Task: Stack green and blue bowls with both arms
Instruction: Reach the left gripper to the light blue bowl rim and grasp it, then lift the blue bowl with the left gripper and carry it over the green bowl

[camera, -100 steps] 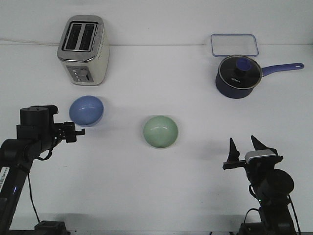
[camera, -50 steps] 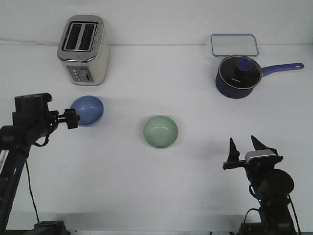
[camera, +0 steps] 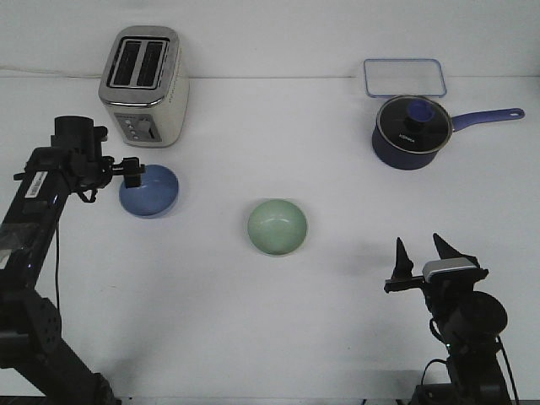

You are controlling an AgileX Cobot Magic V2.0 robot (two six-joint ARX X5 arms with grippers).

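The periwinkle blue bowl (camera: 152, 192) sits upright on the white table at the left. The pale green bowl (camera: 277, 226) sits upright near the middle, apart from it. My left gripper (camera: 133, 174) is at the blue bowl's far left rim, its fingers wide apart, and it holds nothing that I can see. My right gripper (camera: 418, 246) is open and empty at the near right, fingers pointing up, well right of the green bowl.
A silver toaster (camera: 143, 84) stands at the back left, just behind the left arm. A dark blue saucepan (camera: 409, 133) with a glass lid and a clear lidded container (camera: 404, 78) stand at the back right.
My left arm has swung down and away from me, bringing its gripper from the blue bowl's near left side to the bowl's far left rim. Both bowls and the right arm have not moved.
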